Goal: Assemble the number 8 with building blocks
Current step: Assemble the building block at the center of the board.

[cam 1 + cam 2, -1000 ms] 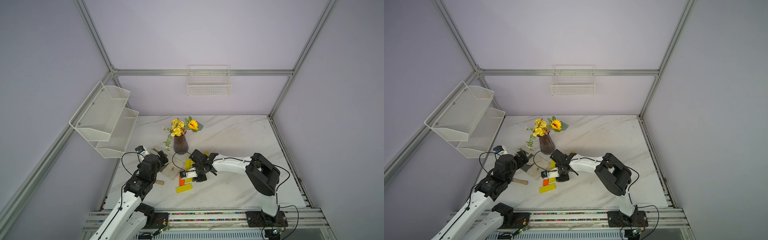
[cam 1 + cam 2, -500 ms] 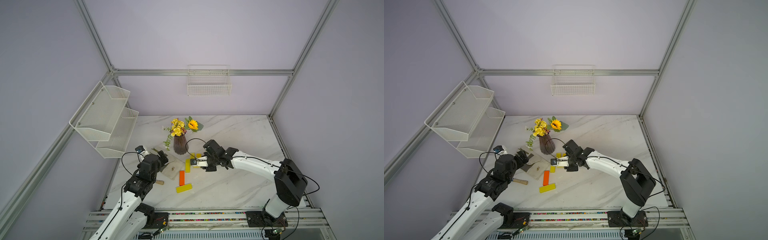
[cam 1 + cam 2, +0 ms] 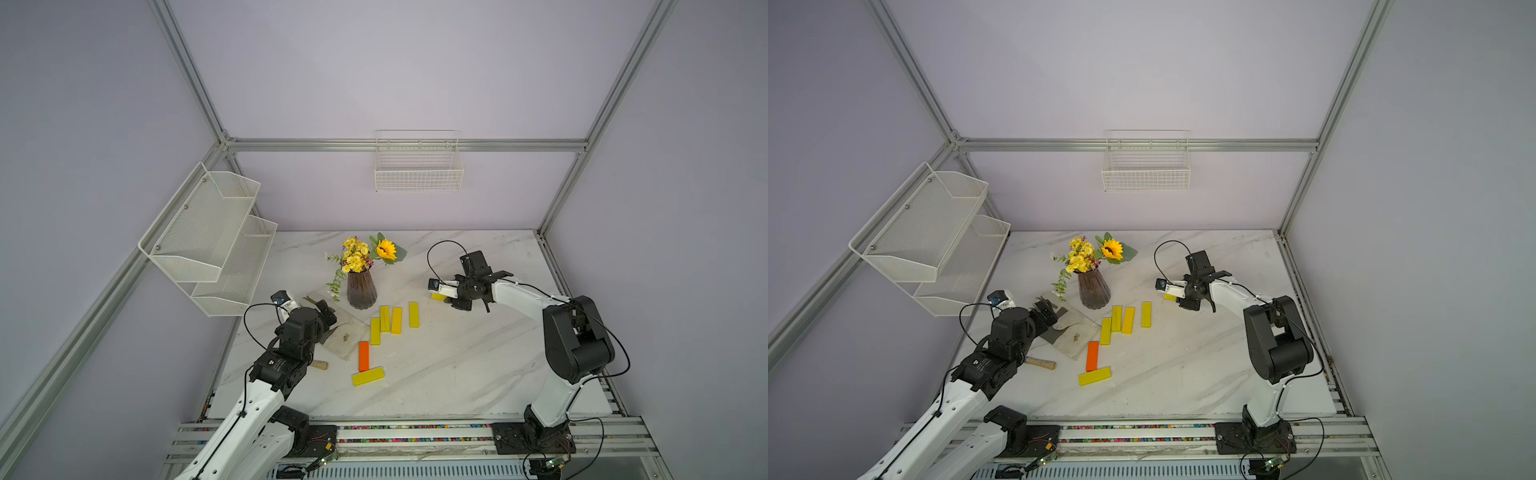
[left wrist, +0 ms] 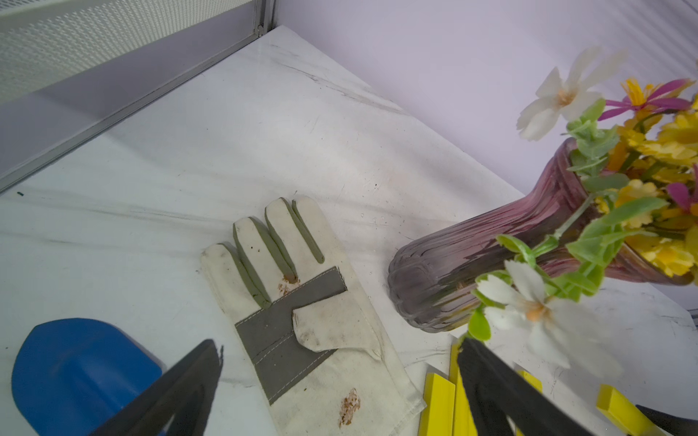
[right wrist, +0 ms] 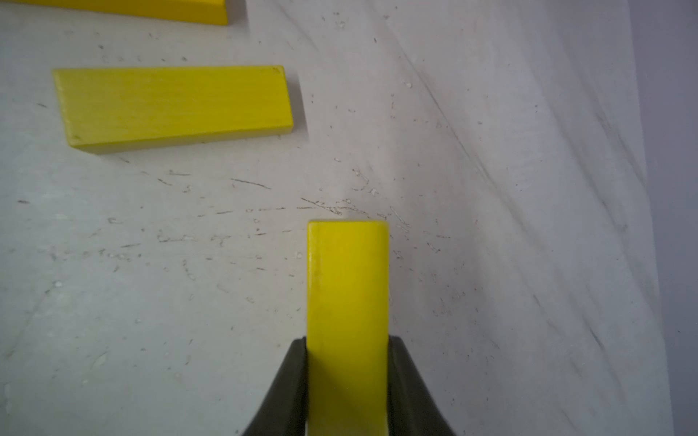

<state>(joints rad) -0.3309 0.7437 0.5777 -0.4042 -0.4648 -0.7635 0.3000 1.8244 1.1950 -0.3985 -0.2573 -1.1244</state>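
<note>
1. The right pincer (image 3: 444, 296) was clenched on a yellow block (image 3: 437, 296), out to the right of the vase (image 3: 362, 289) and well apart from the other blocks.
2. Up close in the right wrist view, its dark fingers (image 5: 287, 377) squeezed that block (image 5: 347, 283) by both long edges, with one end poking out forward. Whether it touched the tabletop (image 3: 457, 365) could not be told.
3. Down in front of the vase lay four yellow blocks (image 3: 396, 320), all roughly parallel. Three were bunched close together and the fourth (image 3: 413, 314) sat a little apart on the right.
4. Nearer the robot came the orange block (image 3: 363, 356), flat on the tabletop just beside the edge of a work glove (image 3: 347, 334).
5. At the orange block's near end, one more yellow block, the crosswise block (image 3: 368, 376), lay turned across it.
6. The left pincer (image 3: 326, 313) was released, its jaws spread wide and gripping nothing. It hovered over the glove's cuff, as the left wrist view showed (image 4: 338, 343).
7. So the blocks lay loose, and none were laid out as the number 8 yet.
</note>
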